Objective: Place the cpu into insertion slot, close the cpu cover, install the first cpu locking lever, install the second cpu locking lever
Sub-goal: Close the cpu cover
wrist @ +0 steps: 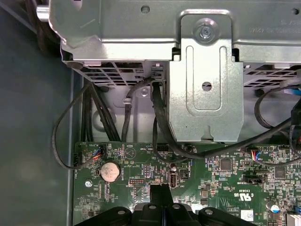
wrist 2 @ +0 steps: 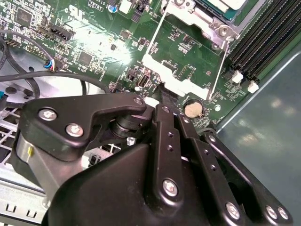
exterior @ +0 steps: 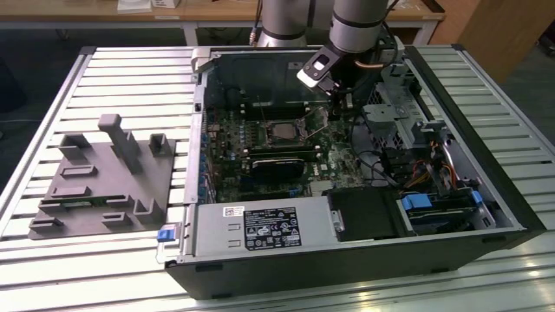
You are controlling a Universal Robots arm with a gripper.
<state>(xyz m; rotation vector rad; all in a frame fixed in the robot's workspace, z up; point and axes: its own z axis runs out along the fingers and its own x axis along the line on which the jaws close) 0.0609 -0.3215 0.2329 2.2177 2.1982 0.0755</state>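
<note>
Right at the fingers [wrist 2: 164, 101], you've got the cpu cover [wrist 2: 175, 77]: a thin silver frame with a big square window, green board showing through, standing open off the socket. Fingers are clenched together with no gap showing, tips touching the cover's free edge; can't tell if the edge is pinched. Coin cell [wrist: 110, 170] lies just beside the tips. Past the hinge, the cpu [exterior: 283, 130], a dull silver-tan square, sits in the insertion slot [exterior: 264, 130]. All of it is inside the open computer case [exterior: 347, 273] on the slatted worktop [exterior: 130, 78].
</note>
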